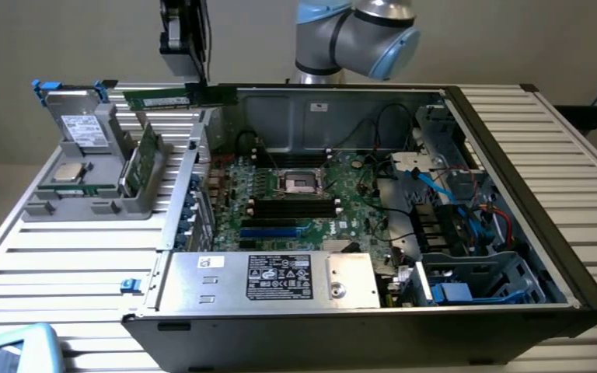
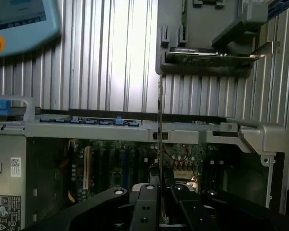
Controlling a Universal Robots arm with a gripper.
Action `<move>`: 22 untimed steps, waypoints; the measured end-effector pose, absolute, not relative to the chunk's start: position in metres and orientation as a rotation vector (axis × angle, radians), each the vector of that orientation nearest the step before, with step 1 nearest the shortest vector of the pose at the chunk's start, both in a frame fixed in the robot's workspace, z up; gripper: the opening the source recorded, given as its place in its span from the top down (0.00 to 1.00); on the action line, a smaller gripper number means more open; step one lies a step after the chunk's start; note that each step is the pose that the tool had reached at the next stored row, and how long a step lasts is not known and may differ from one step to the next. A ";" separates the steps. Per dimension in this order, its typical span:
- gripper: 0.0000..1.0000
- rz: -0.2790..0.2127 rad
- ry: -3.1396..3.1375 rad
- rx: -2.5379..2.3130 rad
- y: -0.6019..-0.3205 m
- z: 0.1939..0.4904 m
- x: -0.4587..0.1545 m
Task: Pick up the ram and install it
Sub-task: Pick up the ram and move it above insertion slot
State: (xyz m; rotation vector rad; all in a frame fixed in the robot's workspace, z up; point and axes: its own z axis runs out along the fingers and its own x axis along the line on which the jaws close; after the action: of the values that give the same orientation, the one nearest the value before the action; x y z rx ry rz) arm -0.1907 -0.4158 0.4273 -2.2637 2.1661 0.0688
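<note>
the claw point(image 1: 199, 81), black and blocky with flat matte fingers point(image 2: 143, 202), is clenched on the ram point(image 1: 177, 99). the ram is a thin green strip held level in the air, most of its length sticking out from the grip toward the exterior view's left. from the wrist the ram point(image 2: 160, 125) is edge-on, a hairline running straight out from between the pressed fingers of the claw point(image 2: 160, 188). just beneath it lies the grey folded-metal rail point(image 2: 135, 127) of the open case point(image 1: 309, 342), a dark steel box lying on its side. lower, past that rim, is the green motherboard point(image 1: 356, 198), busy with small parts. it has long narrow black slots point(image 1: 293, 206) in parallel rows and a square metal-framed socket point(image 1: 301, 181) just behind them. to the side of the claw, outside the case, a grey moulded holder point(image 1: 81, 208) sits on the ribbed aluminium table point(image 1: 60, 264). it carries another green board point(image 1: 149, 159) standing on edge, a small square silver chip point(image 1: 68, 172) and a boxy grey drive point(image 1: 83, 128) with a white label. farther off, at the case's near wall, is a plain sheet-metal psu point(image 1: 277, 278) bearing a black label. farthest from the claw is the rounded pale-blue corner of a pendant point(image 1: 8, 346).
</note>
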 end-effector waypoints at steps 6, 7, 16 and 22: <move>0.86 0.069 2.166 -2.264 -0.416 0.427 -0.185; 0.86 0.069 2.167 -2.264 -0.416 0.427 -0.182; 0.86 0.069 2.167 -2.264 -0.416 0.427 -0.149; 0.86 0.069 2.167 -2.264 -0.416 0.427 -0.123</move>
State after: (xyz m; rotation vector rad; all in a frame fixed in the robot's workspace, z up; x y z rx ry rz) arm -0.1233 -0.4158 0.4272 -2.2636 2.1666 0.0689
